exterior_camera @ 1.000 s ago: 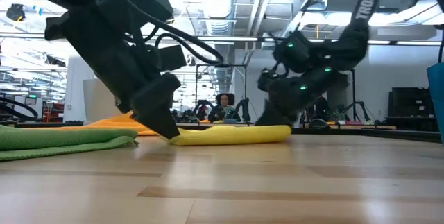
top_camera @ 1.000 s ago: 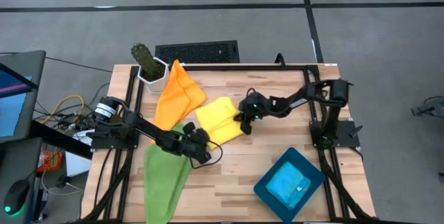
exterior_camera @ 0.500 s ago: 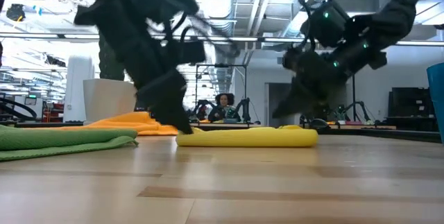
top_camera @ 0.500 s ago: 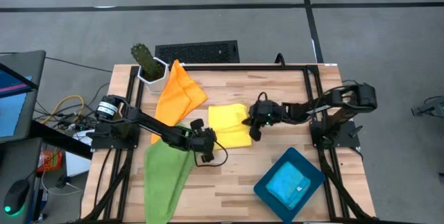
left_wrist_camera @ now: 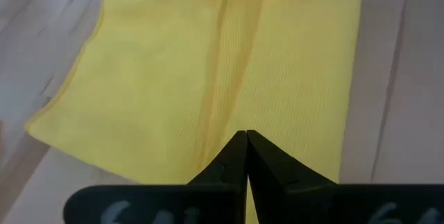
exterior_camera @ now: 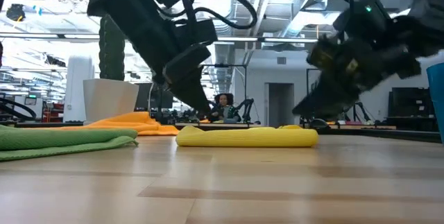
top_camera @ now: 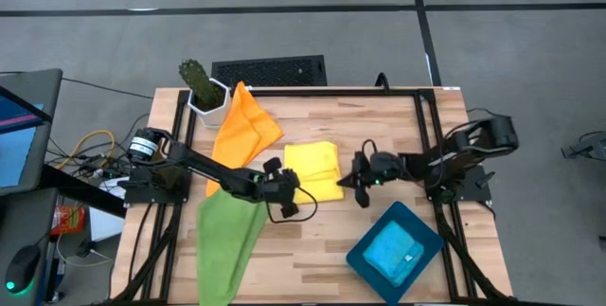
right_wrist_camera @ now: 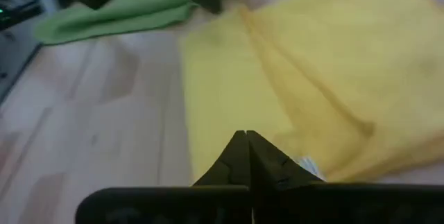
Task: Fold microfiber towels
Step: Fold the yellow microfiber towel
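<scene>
The yellow towel [top_camera: 312, 170] lies folded flat on the table's middle; it also shows in the low view [exterior_camera: 246, 136]. My left gripper [top_camera: 293, 190] is shut and hovers just above the towel's near left corner [left_wrist_camera: 139, 148], clear of it in the low view [exterior_camera: 208, 116]. My right gripper [top_camera: 348, 182] is shut and hovers over the towel's right edge [right_wrist_camera: 236, 99], also lifted [exterior_camera: 300, 113]. The green towel [top_camera: 227, 240] lies at the near left and the orange towel [top_camera: 242, 126] at the far left. The light blue towel [top_camera: 393, 251] lies folded in the teal tray [top_camera: 360, 261].
A cactus in a white pot [top_camera: 201, 86] stands at the far left corner. The teal tray sits at the near right corner. Bare wood [top_camera: 312, 240] shows between the green towel and the tray, and along the far right [top_camera: 379, 121].
The yellow towel has turned from a slanted lie to square with the table and slid a little toward the right edge. Both grippers went right with it, then rose off it. My left gripper's tip has left the tabletop at the towel's left end.
</scene>
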Tool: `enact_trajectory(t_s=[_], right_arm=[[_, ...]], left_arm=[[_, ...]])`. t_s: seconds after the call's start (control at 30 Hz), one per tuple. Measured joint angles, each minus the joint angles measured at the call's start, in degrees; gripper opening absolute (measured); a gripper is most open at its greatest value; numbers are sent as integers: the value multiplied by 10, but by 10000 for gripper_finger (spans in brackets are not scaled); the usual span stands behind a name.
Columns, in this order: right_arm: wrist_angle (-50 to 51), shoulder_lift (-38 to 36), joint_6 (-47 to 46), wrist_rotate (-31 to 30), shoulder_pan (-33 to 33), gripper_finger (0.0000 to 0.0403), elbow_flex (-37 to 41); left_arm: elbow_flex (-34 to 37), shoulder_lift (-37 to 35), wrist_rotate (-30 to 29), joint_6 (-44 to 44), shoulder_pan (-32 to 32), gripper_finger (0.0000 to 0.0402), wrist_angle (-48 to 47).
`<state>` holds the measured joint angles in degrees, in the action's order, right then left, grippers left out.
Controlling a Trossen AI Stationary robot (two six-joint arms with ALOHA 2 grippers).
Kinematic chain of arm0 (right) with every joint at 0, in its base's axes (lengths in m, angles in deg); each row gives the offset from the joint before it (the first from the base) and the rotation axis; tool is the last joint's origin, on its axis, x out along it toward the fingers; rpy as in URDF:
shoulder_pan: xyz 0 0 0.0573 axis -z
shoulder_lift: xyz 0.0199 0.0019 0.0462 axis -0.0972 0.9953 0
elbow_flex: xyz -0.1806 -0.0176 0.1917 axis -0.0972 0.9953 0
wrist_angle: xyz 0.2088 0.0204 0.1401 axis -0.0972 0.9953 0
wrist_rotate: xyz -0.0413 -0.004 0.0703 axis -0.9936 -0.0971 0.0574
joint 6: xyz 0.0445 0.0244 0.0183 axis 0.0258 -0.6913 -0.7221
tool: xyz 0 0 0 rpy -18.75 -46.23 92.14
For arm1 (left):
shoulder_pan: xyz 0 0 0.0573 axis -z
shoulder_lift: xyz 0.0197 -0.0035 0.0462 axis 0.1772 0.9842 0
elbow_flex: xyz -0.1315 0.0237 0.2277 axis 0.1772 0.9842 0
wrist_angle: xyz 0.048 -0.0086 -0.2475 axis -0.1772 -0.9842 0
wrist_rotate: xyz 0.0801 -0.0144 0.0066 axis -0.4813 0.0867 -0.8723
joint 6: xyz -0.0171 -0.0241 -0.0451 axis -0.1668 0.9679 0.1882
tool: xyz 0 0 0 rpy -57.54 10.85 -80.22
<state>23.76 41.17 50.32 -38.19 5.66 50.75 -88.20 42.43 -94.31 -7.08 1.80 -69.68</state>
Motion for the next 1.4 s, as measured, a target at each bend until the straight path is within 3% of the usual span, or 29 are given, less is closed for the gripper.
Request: enact_trajectory(t_s=[0.1,0.37,0.5,0.73,0.8,0.93,1.0,1.1,1.2,1.4], right_arm=[[-17,37,-8,-31,-7,15,14],[-44,104,-60,-29,-3,39,3],[-15,56,-77,-26,-3,27,6],[104,-98,-80,-32,41,23,-7],[162,-127,-53,-38,66,41,-35],[334,-141,43,-41,113,94,-123],[392,-121,81,-42,134,126,-171],[449,-74,108,-41,161,179,-225],[464,-20,77,-41,187,224,-265],[488,78,53,-40,214,242,-316]], left_arm=[[10,1,1,-9,-1,0,11],[18,-25,31,-10,-21,0,9],[17,-98,17,-11,-37,0,-8],[41,-243,-101,28,-81,0,-36],[70,-269,-53,69,-120,0,-25],[142,-278,201,118,-221,11,53],[165,-260,265,115,-248,30,98],[172,-239,277,97,-278,73,107],[164,-204,278,93,-296,124,106],[145,-128,282,76,-303,205,121]])
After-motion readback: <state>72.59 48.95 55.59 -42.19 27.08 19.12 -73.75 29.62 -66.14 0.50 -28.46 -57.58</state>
